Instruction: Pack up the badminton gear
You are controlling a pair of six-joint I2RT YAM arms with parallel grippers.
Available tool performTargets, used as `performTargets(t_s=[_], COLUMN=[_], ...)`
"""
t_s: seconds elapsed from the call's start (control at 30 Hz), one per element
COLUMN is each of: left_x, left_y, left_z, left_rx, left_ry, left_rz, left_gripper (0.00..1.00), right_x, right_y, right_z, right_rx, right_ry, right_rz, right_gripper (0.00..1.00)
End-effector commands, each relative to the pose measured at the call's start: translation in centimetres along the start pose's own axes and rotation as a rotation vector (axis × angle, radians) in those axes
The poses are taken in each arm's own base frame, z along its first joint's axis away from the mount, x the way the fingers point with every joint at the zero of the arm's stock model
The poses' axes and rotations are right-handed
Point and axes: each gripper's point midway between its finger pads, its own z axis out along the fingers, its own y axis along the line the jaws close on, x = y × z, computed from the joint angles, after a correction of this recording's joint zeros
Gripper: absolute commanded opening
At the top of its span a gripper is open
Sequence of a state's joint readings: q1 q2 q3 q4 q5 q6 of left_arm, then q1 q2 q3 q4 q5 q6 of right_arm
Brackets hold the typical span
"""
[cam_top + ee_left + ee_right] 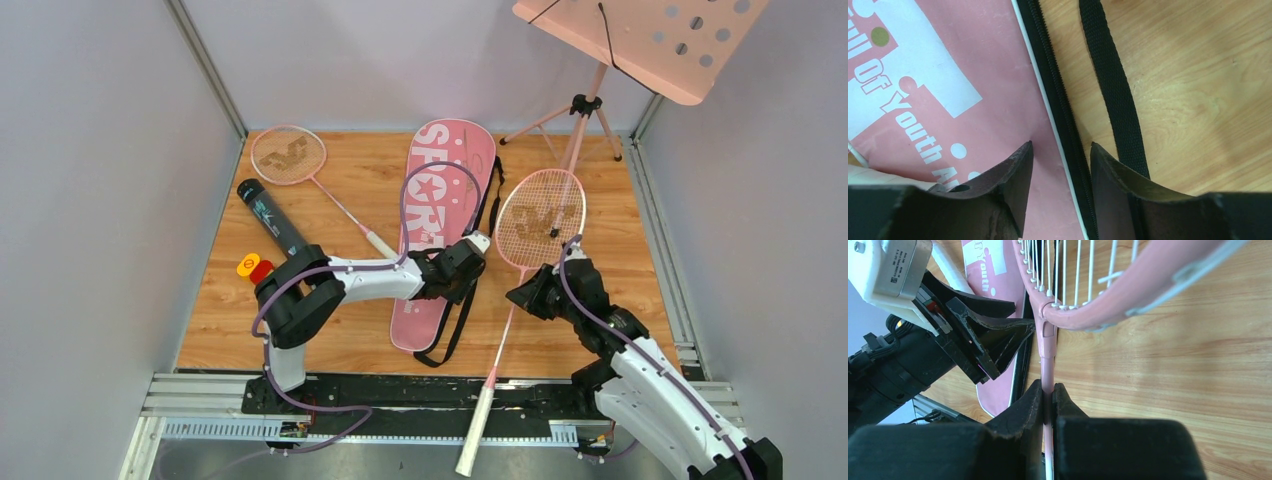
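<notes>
The pink "SPORT" racket bag (pixel 440 200) lies flat mid-table, its black strap (pixel 462 310) trailing on the right. My left gripper (pixel 478 262) is open, its jaws straddling the bag's black zipper edge (pixel 1060 120); it also shows in the left wrist view (pixel 1061 150). My right gripper (pixel 522 298) is shut on the thin shaft (pixel 1048 375) of a pink racket (pixel 540 220), just below its head (pixel 1088 315). That racket's white handle (pixel 478 420) juts over the front rail. A second pink racket (pixel 290 155) and a long black tube (pixel 270 220) lie at the back left. No shuttlecocks are in view.
A pink music stand (pixel 640 40) stands at the back right, its tripod legs (pixel 580 125) just behind the held racket's head. Two small rolls of tape, one orange-yellow and one red, sit by the left arm's base. Grey walls close in both sides. The two grippers are close together.
</notes>
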State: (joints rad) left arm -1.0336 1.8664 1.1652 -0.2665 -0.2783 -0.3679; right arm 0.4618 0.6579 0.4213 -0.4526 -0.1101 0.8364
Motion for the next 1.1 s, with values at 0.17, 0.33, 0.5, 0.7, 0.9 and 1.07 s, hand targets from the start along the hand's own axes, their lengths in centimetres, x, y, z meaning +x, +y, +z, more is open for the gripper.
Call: performTargets(t_s=[0.17,0.33,0.5,0.7,0.9,1.07], left_x=[-1.4,-2.1,-3.1,-4.1,-4.5,-4.6], left_y=[-0.2,-0.5,-0.7,-0.2,-0.3,-0.2], left_z=[-0.5,-1.7,-3.6,-4.8,-5.4,-5.8], left_rx=[-0.025,0.008,0.044,0.039,0.056,0.063], left_ry=[-0.049,-0.090,-0.157,-0.207,-0.229,-0.250], left_rz=[0.007,-0.036,-0.104,-0.140,-0.160,-0.161], left_gripper=[0.25,0.00,0.00,0.00,0.00,0.00], right_x=[-0.3,0.6,1.3,1.8,2.7,3.5], right_y=[1.5,1.8,2.0,1.1,1.9,2.4], right_z=[0.1,0.4,0.8,1.9,2.4,2.6], right_rx=[-0.076,-0.099,-0.108,-0.066,-0.120,-0.154], right_ry=[-0.012,0.042,0.088,0.109,0.165,0.217], right_rz=[-0.003,0.005,0.017,0.052,0.081,0.090], right_gripper=[0.00,0.00,0.00,0.00,0.00,0.00])
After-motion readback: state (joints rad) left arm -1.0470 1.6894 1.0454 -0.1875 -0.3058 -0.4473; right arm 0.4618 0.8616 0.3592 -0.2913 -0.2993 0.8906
